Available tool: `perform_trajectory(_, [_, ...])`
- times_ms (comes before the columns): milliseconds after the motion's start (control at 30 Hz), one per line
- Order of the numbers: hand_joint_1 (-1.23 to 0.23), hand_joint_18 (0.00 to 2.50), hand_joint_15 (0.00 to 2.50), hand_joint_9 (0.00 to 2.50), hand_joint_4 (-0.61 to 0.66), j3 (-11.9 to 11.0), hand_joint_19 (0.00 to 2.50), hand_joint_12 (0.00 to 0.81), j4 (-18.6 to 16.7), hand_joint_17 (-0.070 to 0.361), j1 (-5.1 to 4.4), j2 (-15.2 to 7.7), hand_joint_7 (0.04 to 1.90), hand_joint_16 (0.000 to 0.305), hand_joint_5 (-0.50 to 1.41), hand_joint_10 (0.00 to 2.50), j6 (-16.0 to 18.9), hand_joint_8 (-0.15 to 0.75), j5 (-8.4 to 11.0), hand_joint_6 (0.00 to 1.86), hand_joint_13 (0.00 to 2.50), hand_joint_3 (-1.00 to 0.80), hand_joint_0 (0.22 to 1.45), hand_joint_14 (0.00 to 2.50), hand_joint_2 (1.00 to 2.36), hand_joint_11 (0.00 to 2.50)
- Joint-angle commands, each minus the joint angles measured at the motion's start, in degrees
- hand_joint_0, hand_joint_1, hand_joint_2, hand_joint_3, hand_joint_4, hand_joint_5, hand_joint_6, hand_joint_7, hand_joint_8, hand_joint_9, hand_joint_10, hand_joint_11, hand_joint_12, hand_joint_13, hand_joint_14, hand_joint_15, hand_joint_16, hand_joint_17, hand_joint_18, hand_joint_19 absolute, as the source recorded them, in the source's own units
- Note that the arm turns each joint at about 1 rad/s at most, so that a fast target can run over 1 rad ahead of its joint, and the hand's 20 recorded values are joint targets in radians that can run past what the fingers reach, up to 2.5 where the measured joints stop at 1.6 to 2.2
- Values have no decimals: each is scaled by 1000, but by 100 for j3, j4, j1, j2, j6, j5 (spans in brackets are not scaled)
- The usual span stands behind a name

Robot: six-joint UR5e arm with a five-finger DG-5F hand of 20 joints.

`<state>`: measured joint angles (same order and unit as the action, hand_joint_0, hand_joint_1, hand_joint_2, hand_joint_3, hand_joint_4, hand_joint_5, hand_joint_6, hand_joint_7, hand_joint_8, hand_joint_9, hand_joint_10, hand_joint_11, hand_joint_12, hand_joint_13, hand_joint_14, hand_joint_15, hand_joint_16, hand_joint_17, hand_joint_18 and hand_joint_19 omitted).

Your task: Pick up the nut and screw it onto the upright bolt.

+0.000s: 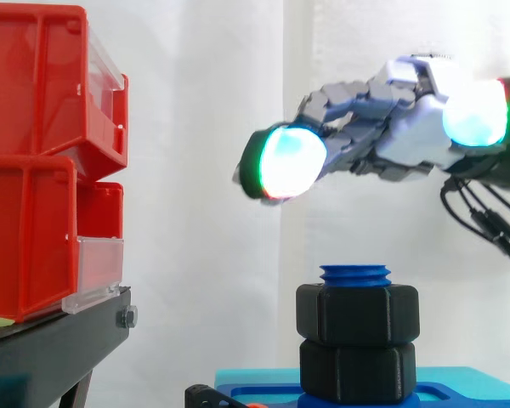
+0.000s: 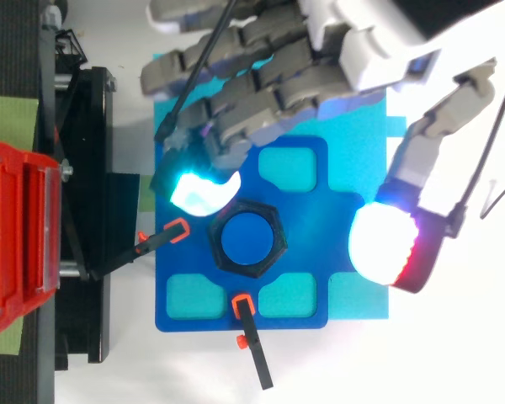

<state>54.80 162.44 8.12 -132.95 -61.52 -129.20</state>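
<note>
Black hex nut [image 1: 357, 313] sits round the blue upright bolt [image 1: 355, 274], atop a 2nd black nut [image 1: 357, 370]; only the bolt's top threads show. My hand [image 1: 408, 136] hovers at 1 o'clock, apart, fingers loose, nothing held; wrist cut off at frame edge.

Robot hand [image 1: 416, 136]: grey segmented fingers [image 1: 348, 98], white palm shell, thick pads [image 1: 289, 161] glowing cyan-white with green and red edges.

Side view level, close, top view looking down, both share bolt [image 1: 355, 274] [image 2: 250, 238]
</note>
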Motion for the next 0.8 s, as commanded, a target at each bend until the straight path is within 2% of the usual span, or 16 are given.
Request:
perform_trajectory(0, [-387,0,0,409,168,13,0,369,692,112,41,323,662,50,-197,0,-466,248,326,501,112,-500,380,0,1000,0])
perform_trajectory(67, [-384,0,0,382,164,13,0,367,1061,111,67,481,663,49,-199,0,-712,246,545,501,102,-500,385,0,1000,0])
perform_trajectory(133, [-389,0,0,377,160,22,0,366,1298,110,85,604,664,49,-200,0,-818,242,677,501,94,-500,391,0,1000,0])
perform_trajectory(167, [-377,0,0,353,157,93,0,363,1518,109,102,727,676,49,-203,0,-897,238,844,501,70,-500,395,0,1000,0])
perform_trajectory(267, [-376,0,0,343,154,383,0,359,1632,107,138,999,677,48,-204,0,-915,236,1046,501,61,-500,408,0,1000,0])
perform_trajectory(300, [-374,0,0,338,158,541,0,358,1615,106,138,1131,679,47,-205,0,-915,236,1099,501,56,-500,412,0,1000,0])
perform_trajectory(367, [-377,0,0,328,153,1042,0,361,1492,105,138,1500,675,47,-208,0,-915,237,1257,501,36,-500,417,0,1000,0])
perform_trajectory(400, [-383,0,0,285,147,1042,0,352,1492,102,138,1500,672,45,-211,0,-915,227,1257,501,13,-500,432,0,1000,0])
perform_trajectory(433, [-381,0,0,252,155,1455,0,356,1175,104,102,1790,672,46,-217,0,-888,232,1451,501,0,-500,433,0,1000,0])
perform_trajectory(500, [-389,0,0,175,150,1710,0,353,965,105,94,1984,652,47,-231,0,-871,218,1582,501,0,-500,438,0,1000,0])
perform_trajectory(567, [-392,0,0,118,150,2360,0,352,692,107,59,2432,628,48,-245,0,-827,218,1881,501,0,-500,444,0,1000,0])
perform_trajectory(600, [-399,0,0,85,147,2527,0,353,622,107,41,2529,616,48,-253,0,-809,214,1978,501,0,-500,449,0,1000,0])
perform_trajectory(633, [-378,0,0,21,147,2782,0,354,464,110,23,2696,613,49,-264,0,-774,209,2171,501,0,-500,452,0,1000,0])
perform_trajectory(700, [-378,0,0,8,149,3011,0,354,279,110,-3,2854,594,49,-269,0,-721,212,2356,501,0,-500,456,0,1000,0])
perform_trajectory(733, [-379,0,0,2,156,3292,0,357,77,112,-56,3056,583,50,-272,0,-625,216,2584,501,0,-500,458,0,1000,0])
perform_trajectory(767, [-380,0,0,0,163,3424,0,360,-11,115,-82,3144,577,51,-274,0,-572,219,2690,501,0,-500,461,0,1000,0])
